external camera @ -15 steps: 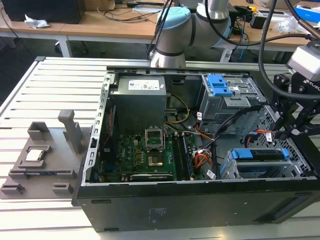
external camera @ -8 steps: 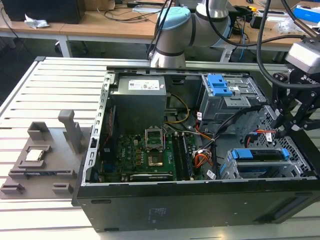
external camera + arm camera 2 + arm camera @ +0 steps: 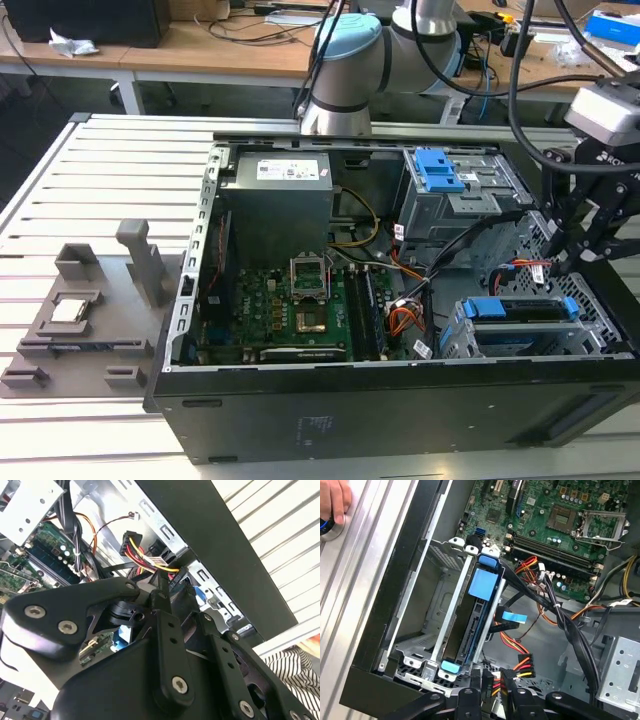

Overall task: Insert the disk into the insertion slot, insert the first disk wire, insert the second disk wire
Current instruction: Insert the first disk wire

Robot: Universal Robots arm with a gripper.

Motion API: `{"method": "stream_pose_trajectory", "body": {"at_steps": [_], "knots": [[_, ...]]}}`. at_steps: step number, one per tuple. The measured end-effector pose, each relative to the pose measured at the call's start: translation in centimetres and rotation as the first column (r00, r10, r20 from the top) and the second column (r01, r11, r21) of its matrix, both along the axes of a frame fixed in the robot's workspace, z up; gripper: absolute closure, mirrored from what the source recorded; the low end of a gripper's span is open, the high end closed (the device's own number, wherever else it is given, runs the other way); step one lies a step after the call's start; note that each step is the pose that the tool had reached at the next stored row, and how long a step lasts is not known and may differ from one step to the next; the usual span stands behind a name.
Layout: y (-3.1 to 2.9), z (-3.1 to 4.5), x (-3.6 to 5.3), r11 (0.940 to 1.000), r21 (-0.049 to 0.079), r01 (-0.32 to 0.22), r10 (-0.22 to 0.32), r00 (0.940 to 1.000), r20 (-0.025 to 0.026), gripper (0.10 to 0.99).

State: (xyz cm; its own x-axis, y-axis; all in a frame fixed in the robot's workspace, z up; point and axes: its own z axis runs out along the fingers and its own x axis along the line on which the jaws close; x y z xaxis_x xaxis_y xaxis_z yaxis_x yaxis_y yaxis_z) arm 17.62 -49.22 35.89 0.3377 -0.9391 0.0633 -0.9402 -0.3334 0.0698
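tool (image 3: 492,689) part open at black plug with red-yellow wires (image 3: 490,679); blue-framed silver disk (image 3: 481,587) sits in perforated grey cage (image 3: 451,611). skewed entry could bend contacts.

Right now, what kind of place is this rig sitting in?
Most likely a robotics lab or test workshop: an open desktop computer case lies on a slotted metal table, a robot arm rises just behind it, and wooden workbenches strewn with cables run along the back.
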Motion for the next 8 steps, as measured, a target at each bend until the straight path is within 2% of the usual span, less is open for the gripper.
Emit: {"method": "stream_pose_trajectory", "body": {"at_steps": [1, 8], "knots": [[0.08, -0.10, 0.04, 1.0000, -0.005, 0.000, 0.000, 1.0000, 0.0000, 0.784], [0.14, -0.57, 0.06, 0.9998, -0.019, 0.002, -0.002, 1.0000, 0.0000, 0.784]]}}
